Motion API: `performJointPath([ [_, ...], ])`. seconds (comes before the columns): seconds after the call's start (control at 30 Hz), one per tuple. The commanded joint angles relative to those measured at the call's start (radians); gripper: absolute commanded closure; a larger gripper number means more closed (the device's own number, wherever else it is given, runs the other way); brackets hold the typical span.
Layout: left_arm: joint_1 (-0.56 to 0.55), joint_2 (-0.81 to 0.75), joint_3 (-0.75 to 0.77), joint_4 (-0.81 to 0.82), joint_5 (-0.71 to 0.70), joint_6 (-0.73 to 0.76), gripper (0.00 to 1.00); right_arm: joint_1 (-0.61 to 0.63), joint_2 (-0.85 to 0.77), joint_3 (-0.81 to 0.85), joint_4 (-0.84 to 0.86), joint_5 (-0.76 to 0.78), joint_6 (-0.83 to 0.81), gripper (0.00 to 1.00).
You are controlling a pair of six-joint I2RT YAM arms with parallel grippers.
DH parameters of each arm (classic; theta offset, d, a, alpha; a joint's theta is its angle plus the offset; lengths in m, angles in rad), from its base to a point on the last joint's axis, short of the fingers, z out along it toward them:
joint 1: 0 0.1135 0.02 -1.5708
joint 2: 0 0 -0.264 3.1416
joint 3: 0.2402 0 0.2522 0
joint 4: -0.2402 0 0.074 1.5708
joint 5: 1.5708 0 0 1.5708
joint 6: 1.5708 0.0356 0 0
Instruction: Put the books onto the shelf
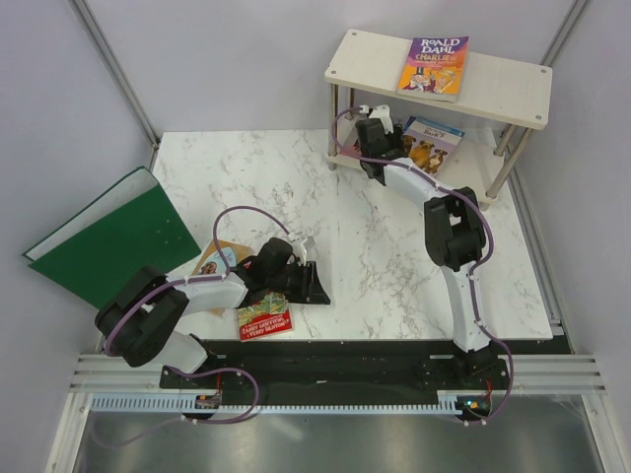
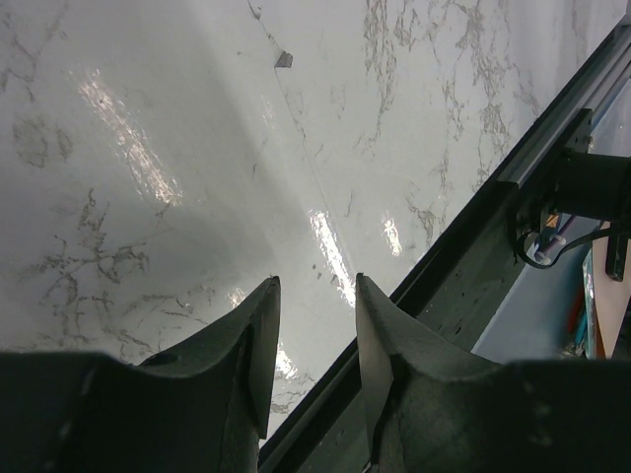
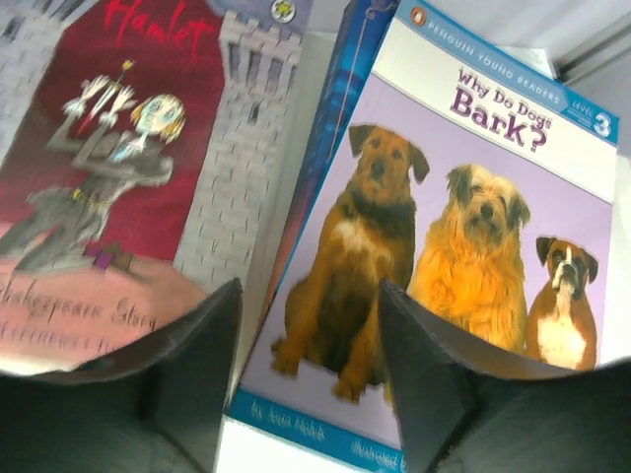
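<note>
The shelf (image 1: 503,89) stands at the back right, and a purple-yellow Roald Dahl book (image 1: 434,64) lies on its top board. On the lower board lies the dogs-cover book (image 1: 434,143) (image 3: 463,227), with a red Hamlet book (image 3: 118,148) to its left and a dark blue book's edge (image 3: 325,128) between them. My right gripper (image 1: 380,126) (image 3: 311,288) is open at the lower board, just short of the dogs book, holding nothing. My left gripper (image 1: 317,286) (image 2: 315,281) hangs open and empty low over the marble table. A tan book (image 1: 215,258) and a red-green book (image 1: 264,318) lie beside the left arm.
A large green folder (image 1: 108,236) overhangs the table's left edge. The black rail (image 2: 463,256) runs along the near edge, just under the left fingers. The shelf's silver legs (image 1: 333,118) flank the right gripper.
</note>
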Motion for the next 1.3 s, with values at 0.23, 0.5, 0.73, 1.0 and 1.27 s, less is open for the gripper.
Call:
performJointPath([
  [0.23, -0.007, 0.001, 0.029, 0.026, 0.018, -0.002, 0.57, 0.000, -0.300, -0.205, 0.118, -0.234, -0.029, 0.13],
  [0.5, -0.009, -0.007, 0.021, 0.032, 0.018, -0.004, 0.57, -0.003, -0.443, -0.374, 0.083, -0.225, -0.015, 0.97],
  [0.73, -0.009, -0.008, 0.019, 0.035, 0.018, -0.005, 0.57, -0.010, -0.487, -0.448, 0.003, -0.198, 0.019, 1.00],
  [1.0, -0.009, -0.002, 0.021, 0.035, 0.018, -0.005, 0.57, -0.032, -0.454, -0.434, -0.082, -0.216, 0.039, 1.00],
  [1.27, -0.009, 0.001, 0.022, 0.035, 0.018, -0.005, 0.57, -0.055, -0.452, -0.471, -0.111, -0.247, 0.053, 1.00],
])
